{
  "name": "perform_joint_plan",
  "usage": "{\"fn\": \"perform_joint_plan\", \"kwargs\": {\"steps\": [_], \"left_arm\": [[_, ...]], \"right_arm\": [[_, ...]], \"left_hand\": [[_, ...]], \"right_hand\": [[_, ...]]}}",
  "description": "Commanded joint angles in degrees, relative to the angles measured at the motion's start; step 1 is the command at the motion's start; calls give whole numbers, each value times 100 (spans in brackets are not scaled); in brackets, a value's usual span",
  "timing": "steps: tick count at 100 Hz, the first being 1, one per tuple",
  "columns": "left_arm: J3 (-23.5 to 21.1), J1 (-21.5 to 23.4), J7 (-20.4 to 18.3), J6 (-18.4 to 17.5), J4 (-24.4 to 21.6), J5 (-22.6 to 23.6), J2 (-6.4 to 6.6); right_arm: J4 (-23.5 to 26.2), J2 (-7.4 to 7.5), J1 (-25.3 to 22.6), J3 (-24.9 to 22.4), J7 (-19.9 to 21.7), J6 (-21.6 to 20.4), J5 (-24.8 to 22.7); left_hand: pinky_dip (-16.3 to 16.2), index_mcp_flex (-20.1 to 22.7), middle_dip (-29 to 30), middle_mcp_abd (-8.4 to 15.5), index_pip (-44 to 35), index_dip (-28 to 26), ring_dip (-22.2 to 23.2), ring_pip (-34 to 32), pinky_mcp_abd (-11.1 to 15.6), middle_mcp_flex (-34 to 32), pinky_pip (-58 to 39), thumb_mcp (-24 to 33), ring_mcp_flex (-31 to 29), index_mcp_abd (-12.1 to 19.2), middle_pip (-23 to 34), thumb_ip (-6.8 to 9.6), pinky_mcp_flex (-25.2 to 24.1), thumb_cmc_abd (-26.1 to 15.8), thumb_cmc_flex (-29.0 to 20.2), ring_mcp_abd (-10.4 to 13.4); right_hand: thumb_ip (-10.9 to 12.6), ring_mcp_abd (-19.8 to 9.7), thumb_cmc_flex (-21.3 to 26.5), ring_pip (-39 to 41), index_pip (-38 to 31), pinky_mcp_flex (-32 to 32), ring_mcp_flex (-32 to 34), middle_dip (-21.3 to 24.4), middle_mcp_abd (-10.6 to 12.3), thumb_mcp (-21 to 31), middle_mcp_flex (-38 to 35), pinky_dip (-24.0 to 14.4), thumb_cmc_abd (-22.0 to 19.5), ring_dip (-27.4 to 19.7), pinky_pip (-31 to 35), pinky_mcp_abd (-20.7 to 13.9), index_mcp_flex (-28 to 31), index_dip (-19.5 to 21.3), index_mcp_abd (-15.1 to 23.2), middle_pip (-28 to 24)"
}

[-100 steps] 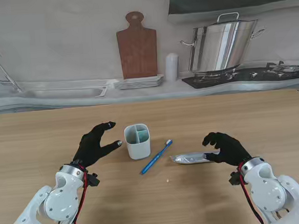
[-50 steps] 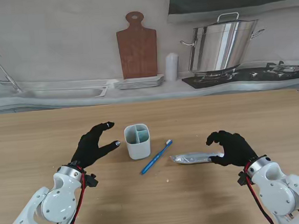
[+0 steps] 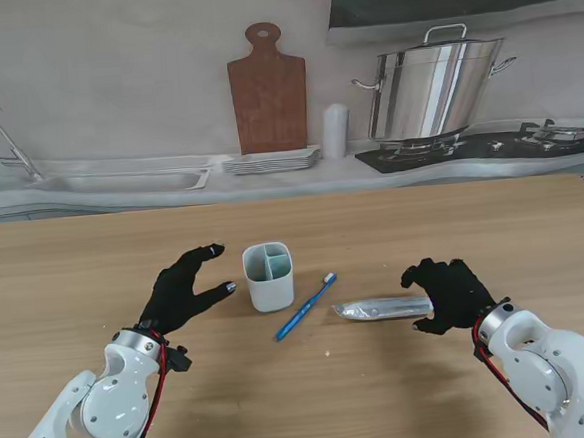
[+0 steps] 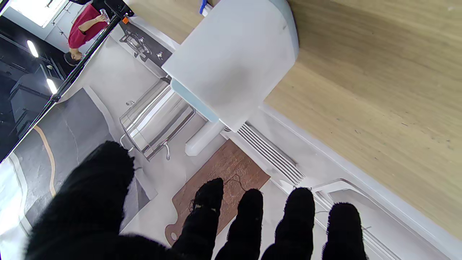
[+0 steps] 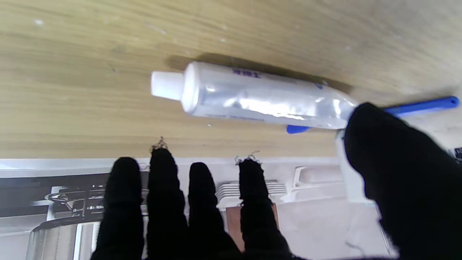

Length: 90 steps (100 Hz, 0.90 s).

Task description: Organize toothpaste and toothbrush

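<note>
On the wooden table [image 3: 394, 242] a white holder [image 3: 269, 276] with three compartments stands upright near the middle, all compartments showing nothing inside from the stand's view. Just to its right lies the blue toothbrush [image 3: 305, 306], flat on the wood, its long axis running diagonally: the white bristle head points away from me and to the right, the handle end points toward me and to the left, close to the holder's base without clearly touching it. Right of the brush, slightly apart from it, lies the silver toothpaste tube [image 3: 383, 308], its long axis nearly straight left to right; the right wrist view shows its white cap [image 5: 166, 85] at the end beside the right hand [image 3: 451, 293], so the flat crimped end points left toward the toothbrush. That hand hovers at the cap end with its fingers [image 5: 161, 187] spread and gently curled and the thumb set apart; it grips nothing, though whether a fingertip brushes the tube I cannot tell. The left hand [image 3: 182, 290] sits just left of the holder, fingers parted and thumb reaching toward the holder's wall, apart from it and holding nothing. In the left wrist view the holder [image 4: 234, 57] fills the space beyond the separated fingers [image 4: 205, 213].
</note>
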<state>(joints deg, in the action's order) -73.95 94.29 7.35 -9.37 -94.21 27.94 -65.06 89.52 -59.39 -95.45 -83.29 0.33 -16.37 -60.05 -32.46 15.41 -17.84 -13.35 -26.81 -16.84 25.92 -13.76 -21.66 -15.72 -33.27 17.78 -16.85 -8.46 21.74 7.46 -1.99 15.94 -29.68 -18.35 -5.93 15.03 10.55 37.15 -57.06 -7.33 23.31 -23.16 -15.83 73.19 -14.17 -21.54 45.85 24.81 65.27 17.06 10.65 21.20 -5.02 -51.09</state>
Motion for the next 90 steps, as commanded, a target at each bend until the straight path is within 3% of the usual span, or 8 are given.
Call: {"fn": "perform_joint_plan", "kwargs": {"steps": [1,22,34,56,72,90], "left_arm": [[-29,54,-102,39,-109,3,7],[-38,55,-130,108,-124,35,15],[-23,-3,-134,137,-96,17,10],[-9,-66,-207,163,-101,13,23],[-59,-38,-220,141,-115,45,30],[-95,4,-217,152,-84,43,30]], "right_arm": [[-125,-5,71,118,90,144,84],[-439,63,379,434,266,331,-169],[-616,73,514,614,328,484,-135],[-1011,75,771,978,290,742,-42],[-1257,63,981,1276,249,856,121],[-1394,74,1163,1510,335,859,200]], "left_hand": [[-65,83,-27,85,-34,-68,61,-5,-24,-110,-40,38,-63,163,26,5,-42,-128,-85,-23],[-61,91,-29,86,-34,-69,90,-10,-38,-114,-57,48,-69,165,25,-1,-48,-124,-89,-47],[-61,129,-33,84,-51,-75,103,-9,-40,-119,-64,63,-65,153,30,0,-54,-124,-108,-49],[-63,282,-36,92,-96,-95,126,-17,-32,-133,-87,92,-72,191,38,-15,-48,-122,-130,-39],[-64,347,-40,83,-110,-106,135,-23,-41,-148,-102,107,-78,205,48,-28,-53,-115,-132,-44],[-63,383,-41,93,-121,-116,143,-30,-37,-158,-113,123,-90,210,51,-36,-52,-114,-140,-47]], "right_hand": [[-128,-95,-172,52,-74,79,-122,-66,35,109,168,34,198,-102,18,-77,-252,-33,-148,-113],[-132,-103,-89,173,-148,76,-162,-58,-11,182,330,19,352,-79,65,-123,-446,-68,-186,-226],[-160,40,22,324,-232,70,-179,-44,-162,340,333,6,527,-11,90,-84,-481,-86,-195,-287],[-97,92,365,634,-475,-176,191,-112,-230,634,-6,-62,593,137,249,-14,-161,-15,-174,-522],[100,29,978,896,-714,-564,721,-247,-139,1227,-532,-133,467,254,390,21,237,125,-61,-817],[194,-254,1348,1356,-1084,-1435,1691,-474,195,1564,-1419,-275,497,454,714,-24,951,410,410,-1235]]}}
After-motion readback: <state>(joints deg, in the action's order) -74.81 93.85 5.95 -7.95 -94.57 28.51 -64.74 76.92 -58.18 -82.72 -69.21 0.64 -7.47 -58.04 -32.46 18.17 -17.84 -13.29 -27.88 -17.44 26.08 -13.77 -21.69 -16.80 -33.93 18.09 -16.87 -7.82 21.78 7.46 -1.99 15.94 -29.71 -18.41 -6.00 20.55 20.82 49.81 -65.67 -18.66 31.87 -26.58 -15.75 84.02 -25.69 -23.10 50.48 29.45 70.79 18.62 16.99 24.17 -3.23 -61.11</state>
